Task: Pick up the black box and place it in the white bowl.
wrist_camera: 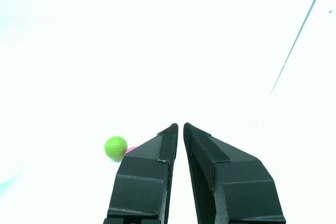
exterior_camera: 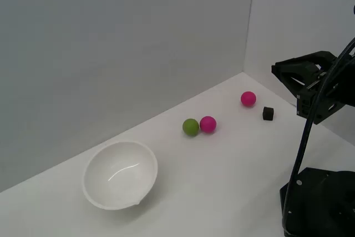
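Black pincer nearly closed, gripping nothing, tips a sliver apart. Tiny matte black cube near worktop's far corner; wrist view overexposed, pink ball mostly hidden behind left finger.

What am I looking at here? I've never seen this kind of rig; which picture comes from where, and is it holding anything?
It is a single black robot arm ending in a claw. One picture comes from a camera off the arm, the other from a camera on its wrist, looking along the claw's two fingers. On the white table lie a white bowl, a green ball touching a pink ball, another pink ball and a small black box. The claw is nearly shut and holds nothing.
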`<state>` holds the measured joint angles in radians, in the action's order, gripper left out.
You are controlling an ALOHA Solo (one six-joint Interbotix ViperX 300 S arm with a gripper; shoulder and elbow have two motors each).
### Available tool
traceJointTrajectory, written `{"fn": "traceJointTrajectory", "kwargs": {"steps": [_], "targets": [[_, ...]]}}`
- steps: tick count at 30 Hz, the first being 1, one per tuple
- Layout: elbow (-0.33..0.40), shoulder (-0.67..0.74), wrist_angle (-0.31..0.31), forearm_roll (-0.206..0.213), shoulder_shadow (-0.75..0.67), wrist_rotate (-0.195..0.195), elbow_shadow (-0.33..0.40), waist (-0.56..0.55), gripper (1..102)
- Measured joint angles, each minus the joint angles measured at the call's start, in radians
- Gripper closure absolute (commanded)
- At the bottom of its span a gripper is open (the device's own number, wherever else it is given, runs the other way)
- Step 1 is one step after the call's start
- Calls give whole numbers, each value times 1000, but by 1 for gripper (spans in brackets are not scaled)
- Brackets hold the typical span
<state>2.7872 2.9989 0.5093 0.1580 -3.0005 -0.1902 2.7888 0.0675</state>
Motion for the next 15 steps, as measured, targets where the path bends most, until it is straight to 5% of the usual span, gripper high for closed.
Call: {"fn": "traceJointTrajectory", "kwargs": {"steps": [4,15], "targets": [[14,138,0,-2,-140,-5,14,-12,100],[17,133,2,-2,-133,-3,17,-14,100]]}}
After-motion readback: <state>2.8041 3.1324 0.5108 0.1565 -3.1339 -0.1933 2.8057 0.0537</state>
